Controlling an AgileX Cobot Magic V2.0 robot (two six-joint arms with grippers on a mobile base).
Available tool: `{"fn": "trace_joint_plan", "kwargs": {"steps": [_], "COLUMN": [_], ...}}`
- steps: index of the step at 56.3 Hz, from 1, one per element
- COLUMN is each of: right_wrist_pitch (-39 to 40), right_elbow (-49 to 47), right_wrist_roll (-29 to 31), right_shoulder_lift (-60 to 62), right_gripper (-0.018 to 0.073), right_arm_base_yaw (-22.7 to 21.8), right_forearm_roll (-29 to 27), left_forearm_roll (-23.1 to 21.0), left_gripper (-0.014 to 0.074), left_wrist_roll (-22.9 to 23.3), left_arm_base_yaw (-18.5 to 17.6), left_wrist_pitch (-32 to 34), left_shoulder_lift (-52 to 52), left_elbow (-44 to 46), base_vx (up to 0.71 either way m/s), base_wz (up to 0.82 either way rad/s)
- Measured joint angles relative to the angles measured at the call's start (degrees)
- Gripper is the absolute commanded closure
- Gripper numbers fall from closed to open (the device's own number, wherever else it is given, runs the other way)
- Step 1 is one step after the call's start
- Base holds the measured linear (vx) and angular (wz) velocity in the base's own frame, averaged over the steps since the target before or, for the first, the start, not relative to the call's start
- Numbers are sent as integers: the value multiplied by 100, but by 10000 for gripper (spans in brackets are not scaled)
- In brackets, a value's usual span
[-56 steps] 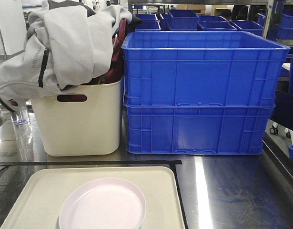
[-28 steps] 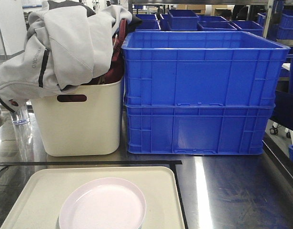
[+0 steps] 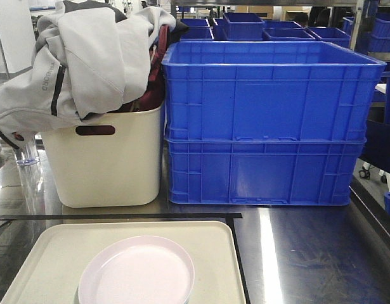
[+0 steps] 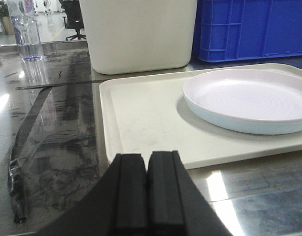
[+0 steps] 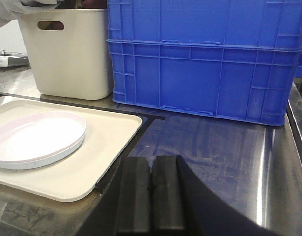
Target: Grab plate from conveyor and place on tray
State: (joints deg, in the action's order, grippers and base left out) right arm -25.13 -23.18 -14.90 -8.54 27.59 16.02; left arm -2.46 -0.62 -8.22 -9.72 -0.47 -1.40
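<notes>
**Plate sitting on the tray, both grippers closed and empty**

From the front, a cream bin (image 3: 101, 161) stuffed with grey clothing (image 3: 80, 60) is standing at ten o'clock on the steel table (image 3: 309, 259), with two stacked blue crates (image 3: 264, 126) beside it at one o'clock. At six o'clock the tray (image 3: 55, 253) is lying flat, and the pale plate (image 3: 136, 271) is resting on it, toward its near edge. A clear bottle (image 4: 24, 29) is standing at eleven o'clock in the left wrist view. The left gripper (image 4: 147, 191) is hovering just off the tray's near rim, pads pressed together, holding nothing. The right gripper (image 5: 151, 196) is hanging beside the tray's right corner, pads likewise together, clear of the plate.
</notes>
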Motion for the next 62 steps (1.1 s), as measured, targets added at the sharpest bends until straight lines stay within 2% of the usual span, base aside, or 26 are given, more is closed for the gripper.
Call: {"fn": "trace_joint_plan", "kwargs": {"steps": [38, 43, 49, 54, 62], "right_wrist_pitch": [-7, -15, 87, 613, 1776], "right_elbow": [0, 0, 195, 743, 1917], "right_wrist_roll": [0, 108, 674, 1132, 1409], "right_shoulder_lift": [-6, -6, -6, -6, -5], "right_gripper": [568, 568, 568, 568, 568], "right_arm_base_yaw": [0, 0, -21, -300, -1326], "right_forearm_roll": [-6, -235, -694, -926, -1288], "left_forearm_roll": [7, 7, 7, 7, 7], "left_gripper": [593, 593, 593, 593, 593], "left_wrist_roll": [-25, -25, -25, -25, -25], "left_arm_base_yaw": [0, 0, 0, 0, 0], "left_wrist_pitch": [-28, -28, -28, -28, -28], "left_shoulder_lift": [0, 0, 0, 0, 0], "left_elbow": [0, 0, 0, 0, 0], "base_vx": [0, 0, 0, 0, 0], "base_wz": [0, 0, 0, 0, 0]}}
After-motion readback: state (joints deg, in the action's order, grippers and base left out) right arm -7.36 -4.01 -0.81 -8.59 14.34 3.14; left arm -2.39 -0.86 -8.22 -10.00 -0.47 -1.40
